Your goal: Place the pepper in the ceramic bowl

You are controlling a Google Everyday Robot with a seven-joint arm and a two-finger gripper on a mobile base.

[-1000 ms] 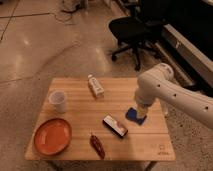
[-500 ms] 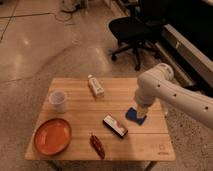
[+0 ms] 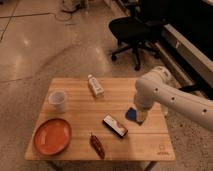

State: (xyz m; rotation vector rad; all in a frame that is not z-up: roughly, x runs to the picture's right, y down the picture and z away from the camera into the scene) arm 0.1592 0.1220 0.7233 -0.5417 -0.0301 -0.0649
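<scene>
The pepper (image 3: 97, 145), a small dark red glossy chili, lies near the table's front edge, right of the ceramic bowl (image 3: 52, 136). That bowl is a wide, shallow orange-red dish at the front left corner. My white arm reaches in from the right, and the gripper (image 3: 140, 116) hangs over the right part of the table, well to the right of the pepper and behind it. It is open and holds nothing. A small blue object (image 3: 131, 114) lies on the wood right at the gripper's left side, partly hidden by it.
A black rectangular box (image 3: 115, 125) lies between the pepper and the gripper. A translucent white cup (image 3: 57, 100) stands at the left, and a small white bottle (image 3: 94, 85) lies near the back edge of the wooden table (image 3: 120, 95). A black office chair (image 3: 132, 30) stands behind.
</scene>
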